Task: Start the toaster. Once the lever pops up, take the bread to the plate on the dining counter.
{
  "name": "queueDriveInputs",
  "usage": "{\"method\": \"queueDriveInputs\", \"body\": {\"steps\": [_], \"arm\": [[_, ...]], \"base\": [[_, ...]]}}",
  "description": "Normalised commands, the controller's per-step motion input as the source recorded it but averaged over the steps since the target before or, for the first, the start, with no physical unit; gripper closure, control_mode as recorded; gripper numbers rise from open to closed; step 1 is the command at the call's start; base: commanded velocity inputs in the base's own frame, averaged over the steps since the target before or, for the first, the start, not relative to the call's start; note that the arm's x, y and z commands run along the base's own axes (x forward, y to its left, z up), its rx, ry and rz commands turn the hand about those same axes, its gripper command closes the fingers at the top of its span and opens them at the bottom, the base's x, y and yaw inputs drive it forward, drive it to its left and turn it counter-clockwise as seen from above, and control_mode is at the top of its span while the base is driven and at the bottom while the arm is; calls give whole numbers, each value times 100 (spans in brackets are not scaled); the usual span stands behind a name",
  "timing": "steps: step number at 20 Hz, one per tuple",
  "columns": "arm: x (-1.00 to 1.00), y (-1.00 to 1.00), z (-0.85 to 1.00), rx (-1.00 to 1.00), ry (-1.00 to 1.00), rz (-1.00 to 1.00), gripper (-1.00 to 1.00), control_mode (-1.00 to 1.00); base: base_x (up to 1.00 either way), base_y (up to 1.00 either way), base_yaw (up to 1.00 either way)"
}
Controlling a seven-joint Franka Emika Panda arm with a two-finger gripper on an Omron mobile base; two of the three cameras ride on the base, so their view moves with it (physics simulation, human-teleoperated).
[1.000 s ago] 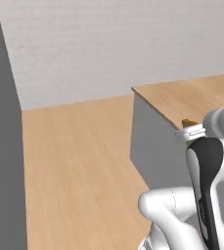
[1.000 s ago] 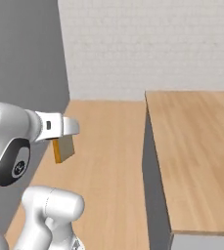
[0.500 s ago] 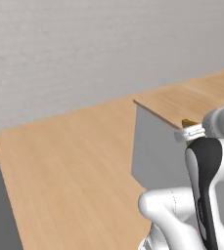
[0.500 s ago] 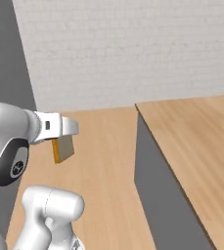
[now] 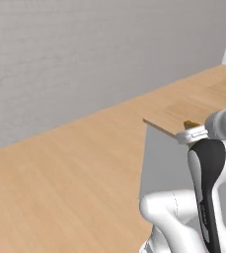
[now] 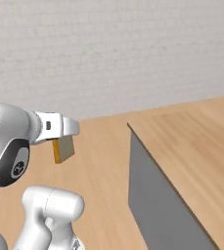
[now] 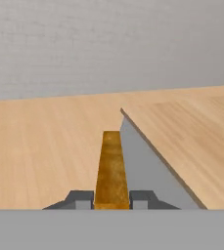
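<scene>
Dominating all three views is the pale brick-textured wall (image 6: 108, 53), with the light wooden floor (image 5: 60, 183) spread beneath it; they take up so much of each picture because the base stands in open room, not up against any worktop. Next in size is the dining counter (image 6: 191, 141), its light plank top over a grey side panel, reaching in from the right of the right base view and the hand view and showing as a corner in the left base view; the far corner points away from the robot, so the slab lies ahead and to the arm's right, apart from it. No plate can be seen on the stretch of top that shows, so where the slice must be laid cannot be told from here. The white arm is folded in close over the base, which I judge to be a carrying posture that keeps the load steady and clear of the counter edge while travelling. Smallest is the bread (image 7: 111, 168), a thin golden-brown slice seen edge-on in the hand view, rising from between the two dark fingers; in the right base view it hangs below the gripper (image 6: 64, 134), out over the floor, short of the counter. The jaws are clenched on the bread's two flat faces, a grasp that suits so thin a slice.
</scene>
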Motion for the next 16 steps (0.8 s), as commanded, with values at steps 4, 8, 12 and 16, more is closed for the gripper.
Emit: {"method": "queueDriveInputs", "body": {"steps": [4, 8, 12, 16], "arm": [[0, 0, 0, 0, 0, 0, 100, 100], [0, 0, 0, 0, 0, 0, 100, 100], [0, 0, 0, 0, 0, 0, 100, 100], [0, 0, 0, 0, 0, 0, 100, 100]], "base": [[100, 27, -24], [100, 29, -25], [100, 24, -29], [100, 8, -34]]}}
